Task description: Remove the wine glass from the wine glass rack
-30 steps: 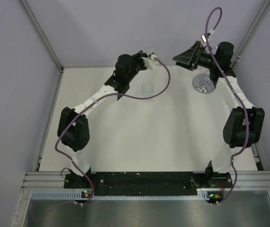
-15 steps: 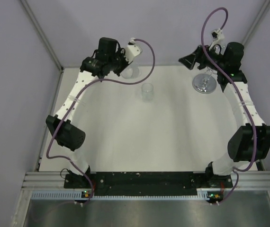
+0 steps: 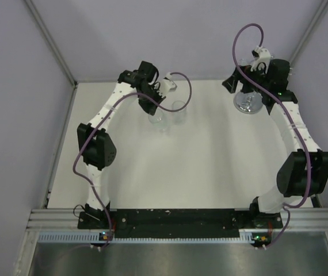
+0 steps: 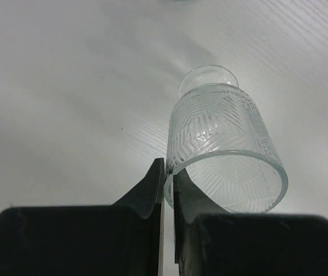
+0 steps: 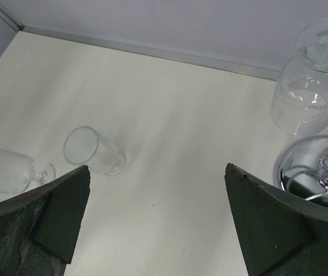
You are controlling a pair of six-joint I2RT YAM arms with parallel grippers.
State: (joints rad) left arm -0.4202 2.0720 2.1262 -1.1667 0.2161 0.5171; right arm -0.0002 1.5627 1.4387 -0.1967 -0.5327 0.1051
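Note:
My left gripper [image 4: 168, 172] is shut on the rim of a clear cut-pattern wine glass [image 4: 221, 138], one finger inside the rim and one outside. The glass's foot points away over the white table. In the top view this gripper [image 3: 153, 108] holds the glass [image 3: 157, 119] at the far middle. The wine glass rack [image 3: 248, 103] stands at the far right, with its shiny round base [image 5: 308, 172] in the right wrist view. A second wine glass [image 5: 305, 92] hangs upside down on it. My right gripper [image 5: 157, 168] is open and empty, left of the rack [image 3: 234, 80].
Another clear wine glass stands just right of the held glass and also shows in the right wrist view [image 5: 92, 150]. The back wall [image 3: 170, 34] and side walls close in the table.
My left arm has swung from the back left toward the middle and lowered the wine glass beside the standing one. My right arm has shifted slightly by the rack.

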